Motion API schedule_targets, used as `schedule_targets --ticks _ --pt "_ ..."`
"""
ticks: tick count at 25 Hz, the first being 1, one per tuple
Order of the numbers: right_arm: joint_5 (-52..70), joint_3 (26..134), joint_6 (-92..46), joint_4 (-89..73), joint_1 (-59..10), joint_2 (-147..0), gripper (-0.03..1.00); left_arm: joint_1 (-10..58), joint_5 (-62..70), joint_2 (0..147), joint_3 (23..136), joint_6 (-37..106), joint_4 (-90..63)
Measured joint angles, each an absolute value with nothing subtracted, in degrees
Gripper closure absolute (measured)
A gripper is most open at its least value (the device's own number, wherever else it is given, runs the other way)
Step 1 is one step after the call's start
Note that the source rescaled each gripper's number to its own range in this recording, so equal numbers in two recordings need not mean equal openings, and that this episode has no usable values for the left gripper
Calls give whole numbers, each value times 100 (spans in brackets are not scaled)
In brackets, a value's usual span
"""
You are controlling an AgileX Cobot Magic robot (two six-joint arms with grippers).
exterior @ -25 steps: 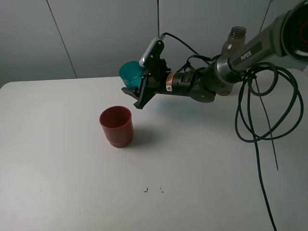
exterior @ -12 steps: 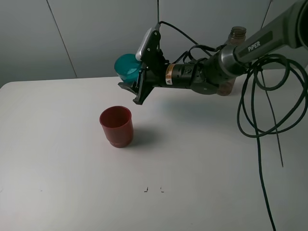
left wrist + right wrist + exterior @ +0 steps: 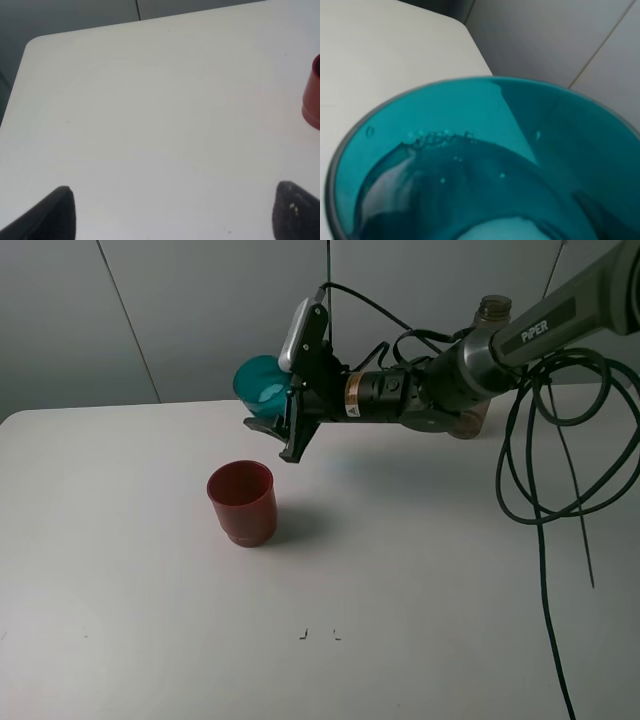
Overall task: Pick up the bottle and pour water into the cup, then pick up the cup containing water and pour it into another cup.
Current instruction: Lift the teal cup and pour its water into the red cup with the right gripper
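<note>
- The right jaws are pinching the teal cup, which hangs tilted in the air, near the red cup but, I think, not yet above its mouth.
- Water shows inside the teal cup, and the bottle stands at the back of the counter, so the first pour seems done.
- The pour into the red cup is left; no stream shows.
- The left jaws are spread and hold nothing.

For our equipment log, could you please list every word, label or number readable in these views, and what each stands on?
"PIPER": white letters on the grey link of the right arm.
Orange sticker on that arm's wrist: print too small to read.
Nothing else readable in any view.
</note>
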State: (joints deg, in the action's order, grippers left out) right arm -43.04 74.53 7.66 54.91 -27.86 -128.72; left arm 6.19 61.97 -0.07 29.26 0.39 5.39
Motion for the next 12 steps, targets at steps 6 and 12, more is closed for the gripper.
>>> schedule_targets --ticks 6,12 --pt "-4304 7453 531 5550 -2808 -12872 93 619 6197 -7 2926 39 539" --pt "-4304 7453 200 5600 -2808 -12872 93 619 6197 -7 2926 39 539"
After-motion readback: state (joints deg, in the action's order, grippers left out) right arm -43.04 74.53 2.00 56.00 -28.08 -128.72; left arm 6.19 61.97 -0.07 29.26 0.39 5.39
